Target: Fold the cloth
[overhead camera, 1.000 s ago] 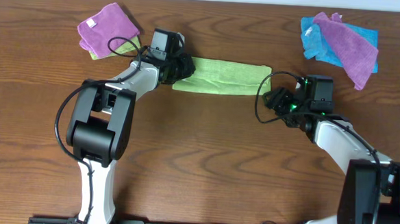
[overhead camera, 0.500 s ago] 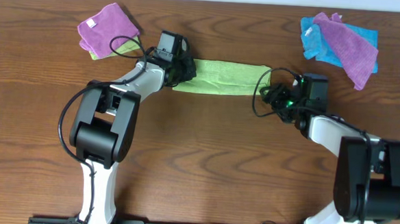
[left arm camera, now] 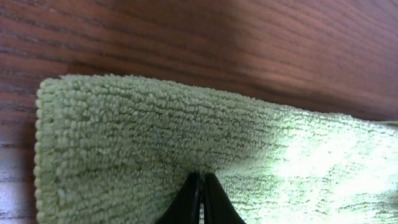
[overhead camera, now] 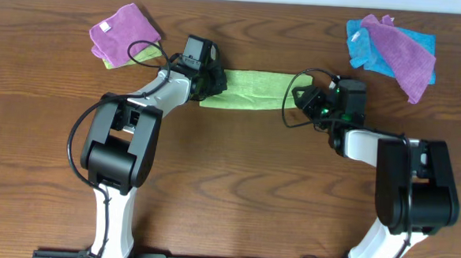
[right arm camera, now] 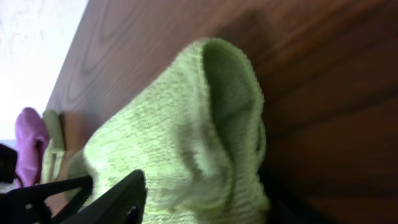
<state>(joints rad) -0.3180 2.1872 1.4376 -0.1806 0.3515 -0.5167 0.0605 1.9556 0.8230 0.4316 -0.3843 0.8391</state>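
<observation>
The lime-green cloth lies as a long narrow folded strip across the back middle of the table. My left gripper is at its left end, and in the left wrist view its fingertips are pressed together on the cloth. My right gripper is at the strip's right end. In the right wrist view the cloth is bunched and curled up between the fingers, with only one dark finger clearly seen. A white tag shows on the purple cloth at the back left.
A purple cloth over a yellow-green one lies at the back left. A bright blue cloth and a purple cloth lie at the back right. The table's far edge runs just behind them.
My right gripper has moved left and farther back, to the cloth's right end. My left gripper has stayed at the left end.
</observation>
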